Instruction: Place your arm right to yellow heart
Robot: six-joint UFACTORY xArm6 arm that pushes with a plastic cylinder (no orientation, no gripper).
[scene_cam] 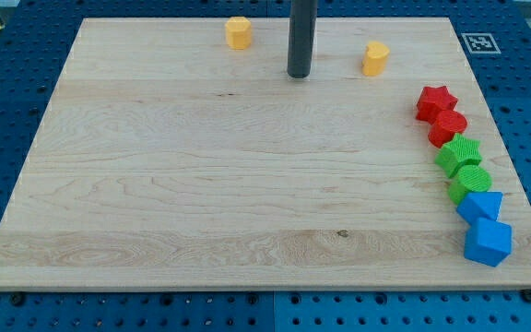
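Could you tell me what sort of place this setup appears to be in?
Probably a robotics lab bench: a wooden board on a blue perforated table, a printed marker tag, and my tip between two yellow blocks.

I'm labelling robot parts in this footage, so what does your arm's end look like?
Only a straight, smooth, dark grey cylindrical rod shows, entering from the view's top and ending in my tip, cut flat. No cables, markings or sleeve are visible on it.

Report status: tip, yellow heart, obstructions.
My tip between the two yellow blocks. Yellow heart to its right; hexagon-like yellow block to its left. Nothing between.
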